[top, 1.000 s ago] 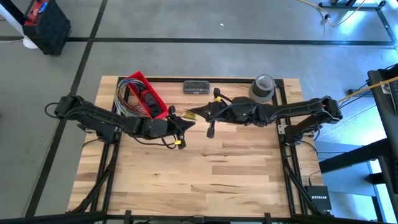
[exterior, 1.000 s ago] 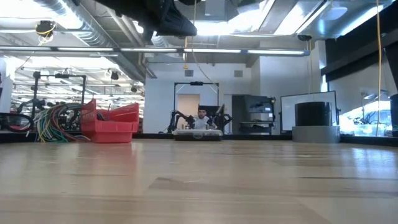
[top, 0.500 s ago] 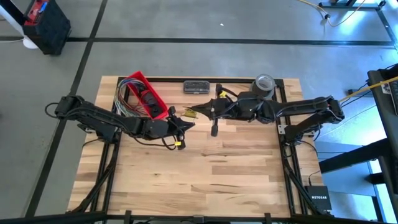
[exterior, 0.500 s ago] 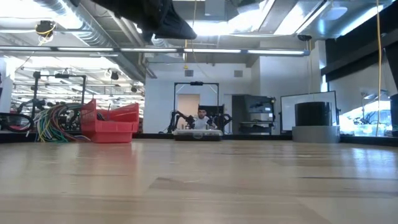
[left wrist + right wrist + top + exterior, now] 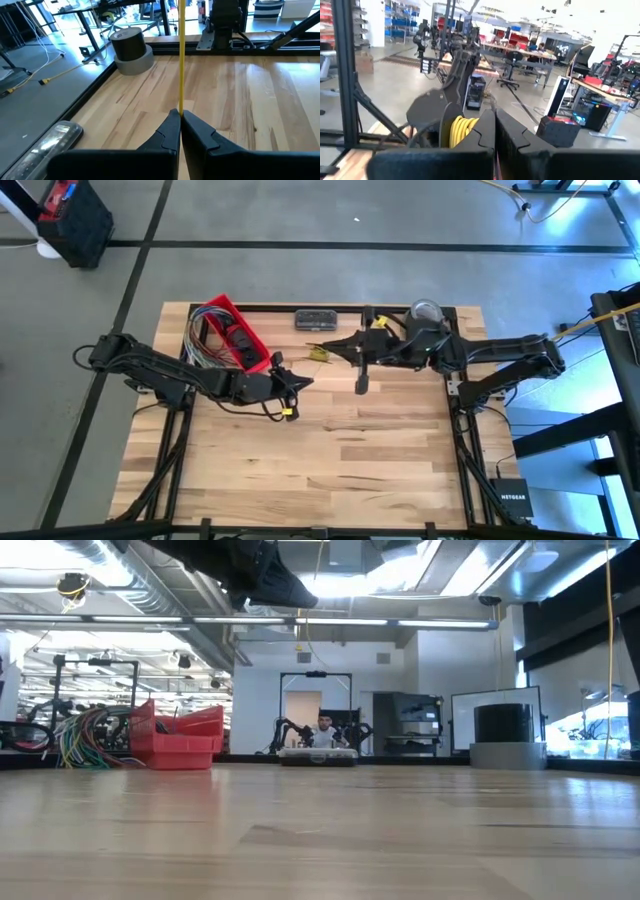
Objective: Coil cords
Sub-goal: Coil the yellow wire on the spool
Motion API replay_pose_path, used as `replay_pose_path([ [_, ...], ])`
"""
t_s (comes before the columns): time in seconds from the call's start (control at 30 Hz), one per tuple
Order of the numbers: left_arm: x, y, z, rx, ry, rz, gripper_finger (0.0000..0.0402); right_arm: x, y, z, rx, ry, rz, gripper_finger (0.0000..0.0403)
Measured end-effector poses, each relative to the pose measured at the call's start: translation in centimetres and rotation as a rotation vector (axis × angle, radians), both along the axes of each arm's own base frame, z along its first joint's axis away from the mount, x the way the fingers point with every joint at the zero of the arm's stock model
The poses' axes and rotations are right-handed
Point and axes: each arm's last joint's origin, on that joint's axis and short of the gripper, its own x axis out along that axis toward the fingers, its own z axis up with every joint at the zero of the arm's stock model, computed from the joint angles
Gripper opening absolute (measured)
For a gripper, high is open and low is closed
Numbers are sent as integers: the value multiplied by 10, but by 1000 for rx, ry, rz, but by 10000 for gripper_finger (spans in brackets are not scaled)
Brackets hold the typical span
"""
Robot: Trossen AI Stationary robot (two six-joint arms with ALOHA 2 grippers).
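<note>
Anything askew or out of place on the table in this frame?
Yes: a bundle of multicoloured wires spills out of the tipped red bin onto the table. Otherwise a yellow cord runs taut from the shut left gripper, as expected.

Light wood table (image 5: 330, 450) carrying, in the high view: a red bin (image 5: 236, 332) with multicoloured wires (image 5: 203, 335) lying at ten o'clock, a dark flat case (image 5: 314, 320) sitting at twelve o'clock, and a tape roll (image 5: 425, 311) resting at one o'clock.

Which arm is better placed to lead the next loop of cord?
Probably right: the left gripper is shut on the taut cord, anchoring it; the right gripper, shut near its other end, looks freer to circle.
</note>
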Motion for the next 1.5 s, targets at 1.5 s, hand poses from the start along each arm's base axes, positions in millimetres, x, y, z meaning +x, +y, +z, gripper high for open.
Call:
replay_pose_path([
  [1.5, -80, 3, 95, -63, -328, -35, 5, 39, -3, -85, -126, 563, -181, 1],
])
